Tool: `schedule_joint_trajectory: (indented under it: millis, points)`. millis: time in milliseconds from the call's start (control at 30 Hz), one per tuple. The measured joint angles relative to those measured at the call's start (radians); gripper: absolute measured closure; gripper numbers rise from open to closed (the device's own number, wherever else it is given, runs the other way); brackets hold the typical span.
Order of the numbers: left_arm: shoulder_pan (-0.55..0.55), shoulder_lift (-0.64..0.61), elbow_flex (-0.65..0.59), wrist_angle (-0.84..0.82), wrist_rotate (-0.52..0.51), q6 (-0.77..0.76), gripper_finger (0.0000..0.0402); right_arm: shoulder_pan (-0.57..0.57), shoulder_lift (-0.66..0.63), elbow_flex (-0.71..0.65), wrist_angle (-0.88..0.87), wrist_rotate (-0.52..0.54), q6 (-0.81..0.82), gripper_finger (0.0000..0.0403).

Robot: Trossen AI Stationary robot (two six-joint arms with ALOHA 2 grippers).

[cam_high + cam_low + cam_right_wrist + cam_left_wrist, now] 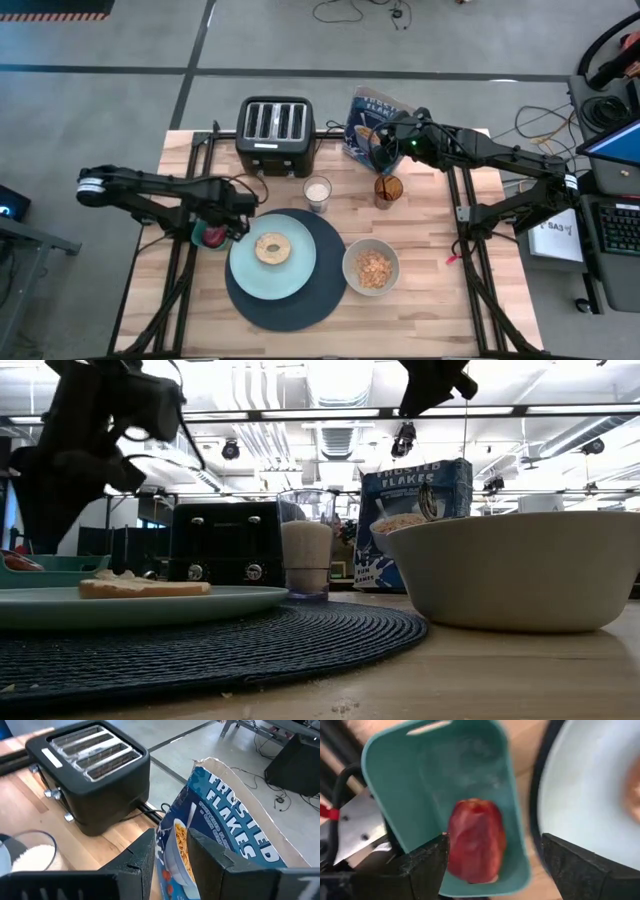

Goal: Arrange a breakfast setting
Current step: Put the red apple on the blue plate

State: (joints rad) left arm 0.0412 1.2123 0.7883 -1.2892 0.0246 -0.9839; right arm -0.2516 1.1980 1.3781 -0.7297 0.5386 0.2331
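Note:
The bagel (272, 249) lies on the pale blue plate (250, 275), which sits on the dark blue mat (300, 310). The cream bowl (371, 267) holds cereal. The dark red fruit (476, 840) lies in a teal dish (420, 780) left of the plate. My left gripper (492, 865) is open just above it, one finger on each side. The blue cereal box (235, 825) stands at the far edge. My right gripper (171, 850) hovers above its near side, with a narrow gap between its fingers. The amber glass (388, 189) stands near the box. The spoon is out of view.
The black four-slot toaster (275, 133) stands at the far edge, left of the box. A clear glass of milk (317, 193) stands between the toaster and the plate. Bare wood lies at the near right, beyond the bowl.

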Motion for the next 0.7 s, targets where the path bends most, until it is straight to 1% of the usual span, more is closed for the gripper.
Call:
schedule_joint_trajectory:
  millis: [167, 400, 600, 700]
  points:
    - [0.007, 0.068, -0.003, -0.004, -0.016, 0.025, 0.0112, 0.0, 0.0, 0.0, 0.01, 0.0, 0.01, 0.0303]
    - [0.007, 0.149, -0.004, -0.004, -0.032, 0.03, 0.0124, 0.0, 0.001, 0.0, 0.01, -0.019, 0.03, 0.0296]
    - [0.007, 0.178, -0.005, 0.022, -0.032, 0.017, 0.0125, 0.0, 0.001, 0.0, 0.01, -0.019, 0.03, 0.0298]
    - [0.007, 0.175, -0.01, 0.012, 0.005, -0.019, 0.0125, 0.0, 0.001, 0.0, 0.01, -0.019, 0.03, 0.0296]
